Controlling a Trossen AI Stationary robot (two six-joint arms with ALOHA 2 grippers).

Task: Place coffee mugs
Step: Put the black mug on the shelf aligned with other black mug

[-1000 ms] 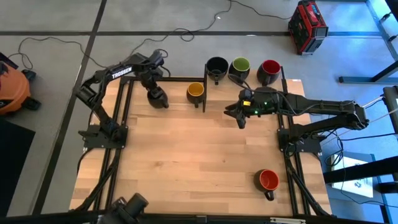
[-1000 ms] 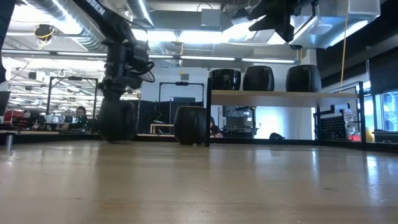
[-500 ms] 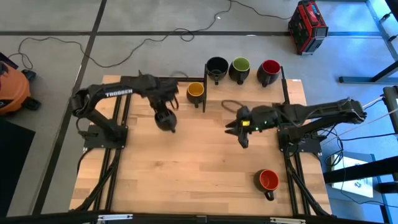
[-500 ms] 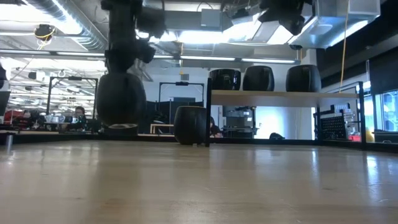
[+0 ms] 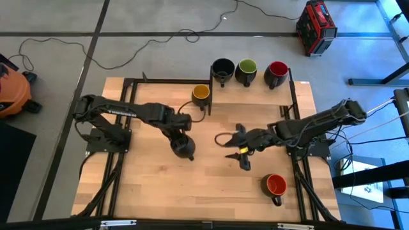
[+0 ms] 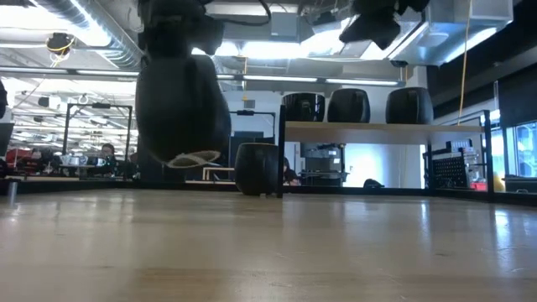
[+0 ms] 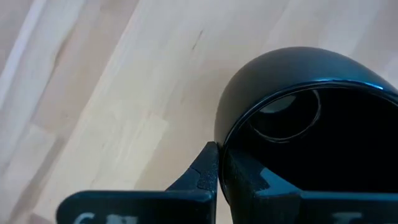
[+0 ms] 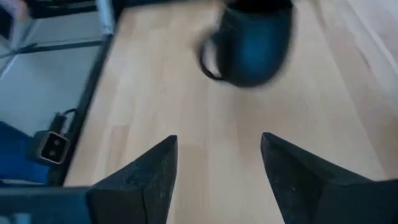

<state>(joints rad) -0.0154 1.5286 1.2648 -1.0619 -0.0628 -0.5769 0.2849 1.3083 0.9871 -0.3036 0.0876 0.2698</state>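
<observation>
My left gripper is shut on a dark mug with a black inside, held in the air over the table's middle. My right gripper is open, above the table. It points toward the dark mug in my left gripper. The orange-red mug stands on its base near the table's right near corner. The yellow mug stands on the table beside the shelf. A black, a green and a red mug stand on the shelf. My left gripper holds the mug by its rim, with one finger outside the wall and the other inside the cup. The fingers come from above, pointing down. The mug hangs below them, lifted clear of the table and slightly tilted, so that its base shows.
The shelf's dark frame posts stand at the table's far side. Both arm bases sit at the left and right edges. Bare wood lies between the grippers and along the near edge. A person shows in the room behind.
My left gripper has carried the black mug from the table's far left toward the middle and the near edge, lifting it clear of the wood. My right gripper, staying open, has swung from beside the shelf toward the near edge.
</observation>
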